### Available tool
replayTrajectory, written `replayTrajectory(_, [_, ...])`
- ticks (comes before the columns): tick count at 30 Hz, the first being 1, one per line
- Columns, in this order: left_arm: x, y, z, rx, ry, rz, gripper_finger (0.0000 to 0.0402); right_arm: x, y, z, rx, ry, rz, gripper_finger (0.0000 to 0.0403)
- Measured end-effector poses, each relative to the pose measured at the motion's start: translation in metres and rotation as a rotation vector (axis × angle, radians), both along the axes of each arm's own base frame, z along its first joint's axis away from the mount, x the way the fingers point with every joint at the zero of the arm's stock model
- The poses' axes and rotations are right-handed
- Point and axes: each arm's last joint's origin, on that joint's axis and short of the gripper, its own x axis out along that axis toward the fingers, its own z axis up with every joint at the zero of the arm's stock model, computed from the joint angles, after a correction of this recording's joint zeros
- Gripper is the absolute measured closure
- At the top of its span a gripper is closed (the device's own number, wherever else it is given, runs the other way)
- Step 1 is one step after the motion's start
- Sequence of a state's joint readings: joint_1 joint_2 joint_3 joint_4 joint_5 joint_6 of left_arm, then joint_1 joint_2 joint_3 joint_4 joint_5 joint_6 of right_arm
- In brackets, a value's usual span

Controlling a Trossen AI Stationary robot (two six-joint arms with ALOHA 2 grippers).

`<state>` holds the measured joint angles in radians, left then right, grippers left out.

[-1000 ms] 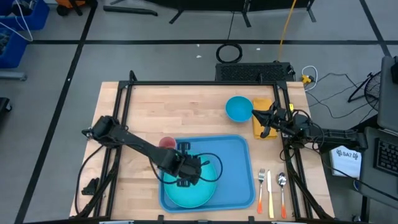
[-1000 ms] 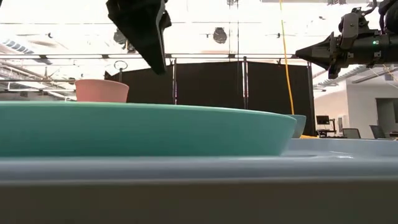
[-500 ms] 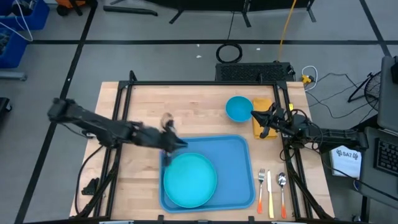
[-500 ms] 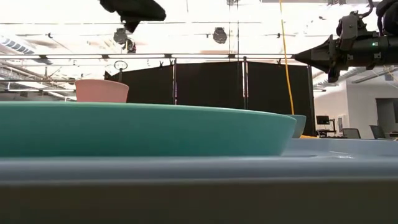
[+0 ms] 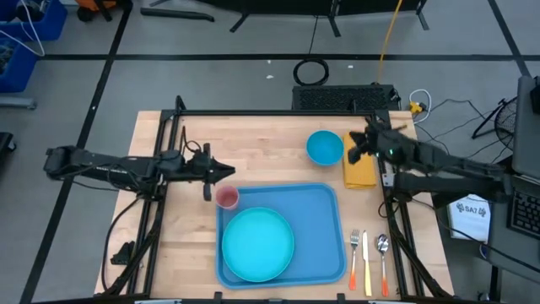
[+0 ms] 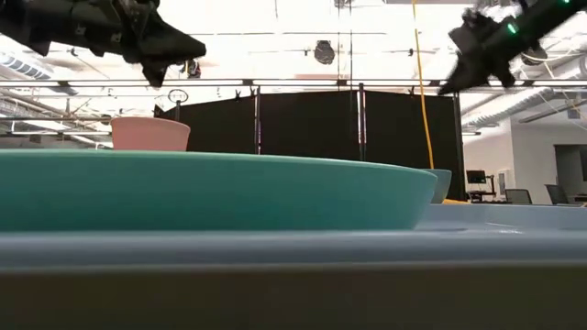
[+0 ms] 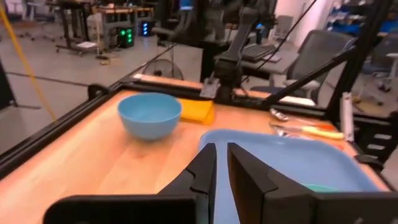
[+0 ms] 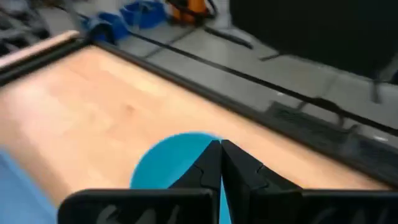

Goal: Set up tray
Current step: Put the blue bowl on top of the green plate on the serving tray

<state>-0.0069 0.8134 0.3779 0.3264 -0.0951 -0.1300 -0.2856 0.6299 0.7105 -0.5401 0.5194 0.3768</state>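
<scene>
While hovering shut above the counter [image 5: 186,139] — left end effector [image 5: 226,173] beside a pink cup [image 5: 226,198], right end effector [image 5: 353,149] beside a blue bowl [image 5: 323,148] — holding nothing; turquoise plate [image 5: 257,244] on the tray [image 5: 319,221].

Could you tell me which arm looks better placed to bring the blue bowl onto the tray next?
Probably the right: the right hand hovers right beside the blue bowl, while the left hand is over by the pink cup, across the tray.

The left arm lies stretched level toward 3 o'clock; its gripper [image 5: 221,171] hangs in the air, jaws nearly closed. The right arm reaches toward 9 o'clock; its gripper [image 5: 354,152] is raised, jaws closed.
</scene>
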Motion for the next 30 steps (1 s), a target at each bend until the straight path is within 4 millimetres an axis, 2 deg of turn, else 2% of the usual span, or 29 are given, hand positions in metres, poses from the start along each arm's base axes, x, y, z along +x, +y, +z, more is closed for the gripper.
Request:
replayTrajectory(2, [0.001, 0.004, -0.002, 0.018, 0.020, 0.014, 0.0357, 0.011, -0.012, 0.011, 0.044, 0.135, -0.057, 0.0401])
replayTrajectory(5, [0.000, 0.010, -0.005, 0.010, 0.050, 0.044, 0.0357, 0.034, -0.036, 0.010, 0.147, 0.310, -0.070, 0.0401])
replayTrajectory(8, [0.000, 0.013, -0.007, -0.003, 0.061, 0.035, 0.0357, 0.049, -0.063, 0.010, 0.248, 0.340, -0.046, 0.0401])
replayTrajectory(11, [0.000, 0.015, -0.006, 0.007, 0.060, -0.002, 0.0357, 0.054, -0.086, -0.002, 0.317, 0.390, -0.082, 0.0401])
replayTrajectory(14, [0.000, 0.015, -0.007, 0.005, 0.064, -0.016, 0.0357, 0.050, -0.100, -0.006, 0.352, 0.386, -0.117, 0.0398])
replayTrajectory(18, [-0.001, 0.016, -0.011, 0.016, 0.106, -0.019, 0.0357, 0.044, -0.106, -0.013, 0.457, 0.344, -0.079, 0.0368])
replayTrajectory(24, [-0.002, 0.018, -0.014, 0.018, 0.142, -0.009, 0.0357, 0.042, -0.106, -0.023, 0.485, 0.352, -0.098, 0.0304])
replayTrajectory(30, [-0.002, 0.018, -0.014, 0.038, 0.144, -0.013, 0.0357, 0.037, -0.101, -0.043, 0.526, 0.386, -0.111, 0.0274])
